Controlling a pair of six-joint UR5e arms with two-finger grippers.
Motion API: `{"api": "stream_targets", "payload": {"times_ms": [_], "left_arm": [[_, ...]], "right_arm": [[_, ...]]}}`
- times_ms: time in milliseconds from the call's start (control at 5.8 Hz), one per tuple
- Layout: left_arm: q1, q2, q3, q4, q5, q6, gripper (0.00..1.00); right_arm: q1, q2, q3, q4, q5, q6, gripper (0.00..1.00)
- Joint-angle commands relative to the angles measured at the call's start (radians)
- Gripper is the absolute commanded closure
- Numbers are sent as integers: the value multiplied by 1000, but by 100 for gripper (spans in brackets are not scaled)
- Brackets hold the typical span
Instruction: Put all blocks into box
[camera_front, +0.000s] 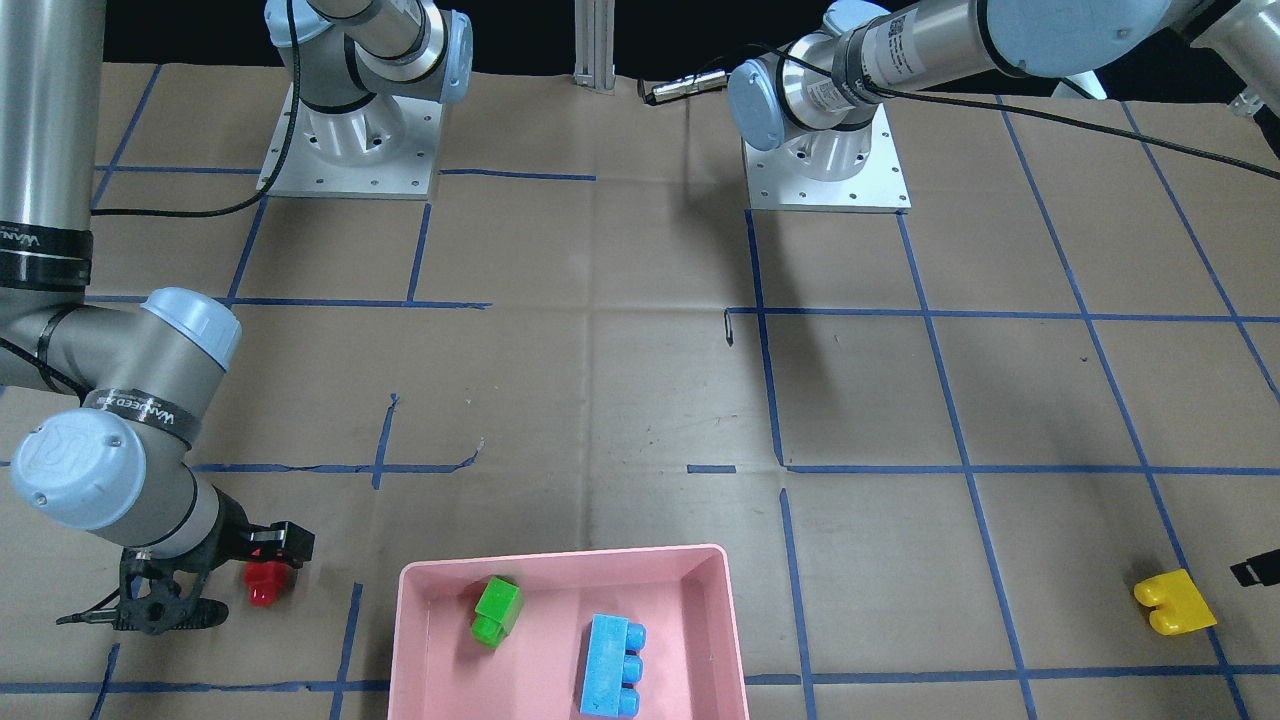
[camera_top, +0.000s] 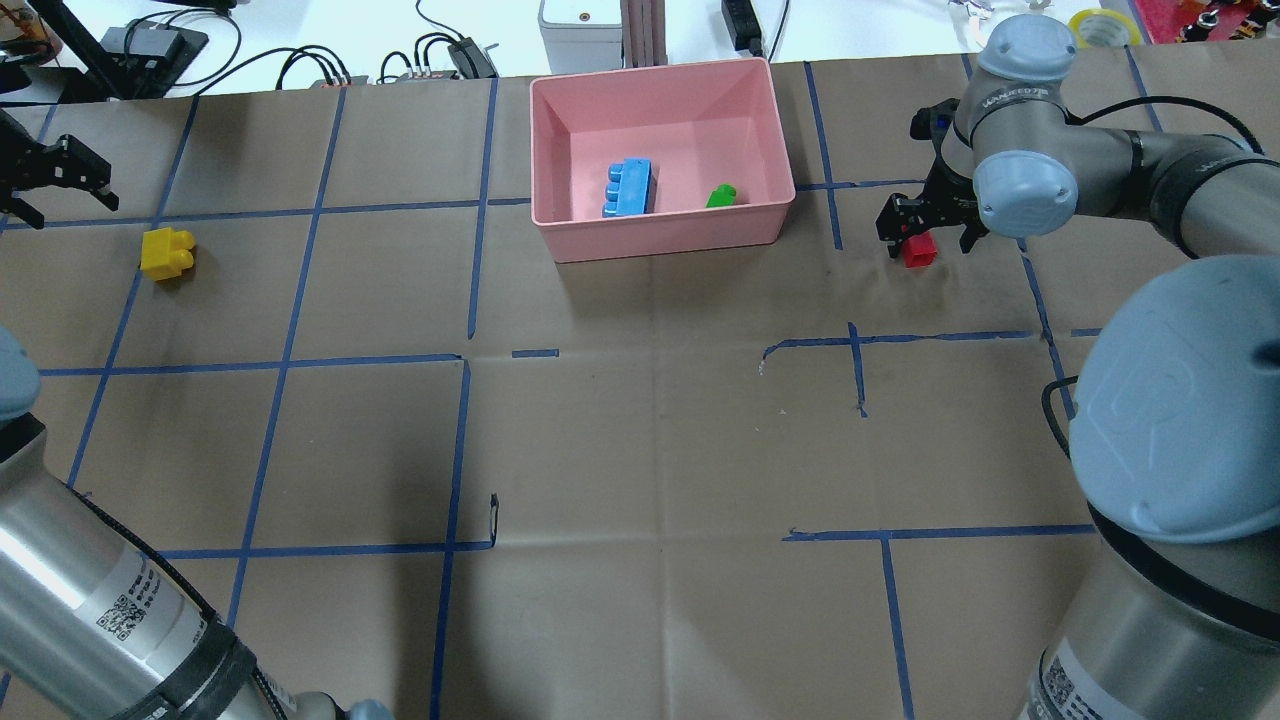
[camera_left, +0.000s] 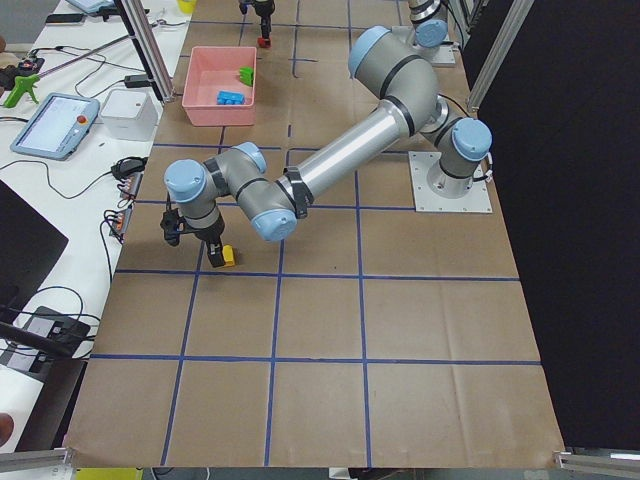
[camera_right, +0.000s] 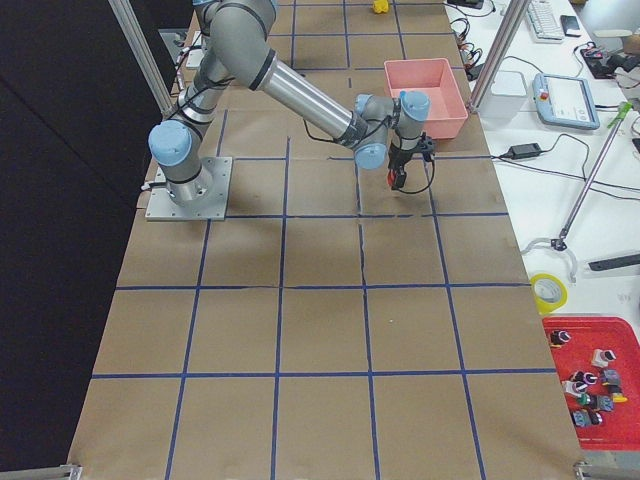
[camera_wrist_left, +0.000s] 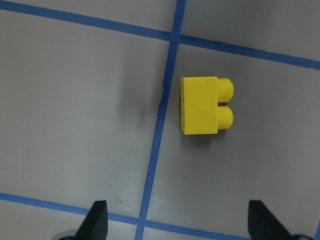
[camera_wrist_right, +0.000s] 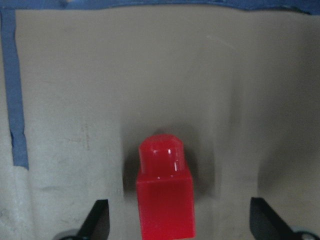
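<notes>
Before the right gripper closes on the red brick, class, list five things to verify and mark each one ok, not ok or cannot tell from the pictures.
1. Right gripper open: ok, its fingers stand apart.
2. Red brick between those fingers: ok, near the middle in the wrist view.
3. Gripper low enough to clasp the brick's sides: cannot tell.
4. Room in the pink box: ok; only the green brick and light-blue brick lie inside.
5. Yellow brick boxed: not ok; it lies on the table ahead of the open left gripper.
</notes>
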Motion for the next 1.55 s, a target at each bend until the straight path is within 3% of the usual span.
{"api": "stream_targets", "payload": {"times_ms": [0, 172, 345, 690, 862, 1034, 1207, 1379], "left_arm": [[-23, -34, -4, 1, -12, -58, 0], [-23, -51, -30, 16, -36, -76, 0], [-22, -67, -50, 25, -33, -75, 1], [-20, -85, -79, 74, -27, -64, 1], [-20, -100, -79, 113, -27, -59, 1], [-20, -110, -81, 127, -26, -56, 1], [-17, -111, -81, 140, -26, -46, 1], [-19, -111, -81, 150, -27, -44, 2]], "right_arm": [[2, 2, 2, 13, 21, 2, 43], [2, -2, 2, 17, 100, 0, 85], [2, -5, 15, 26, 100, 0, 96], [2, -117, -29, 102, 92, 2, 99], [14, -148, -91, 230, 109, 3, 99], [60, -151, -183, 303, 221, 9, 99], [95, -140, -263, 300, 279, 52, 99], [164, -113, -302, 226, 402, 56, 99]]}}
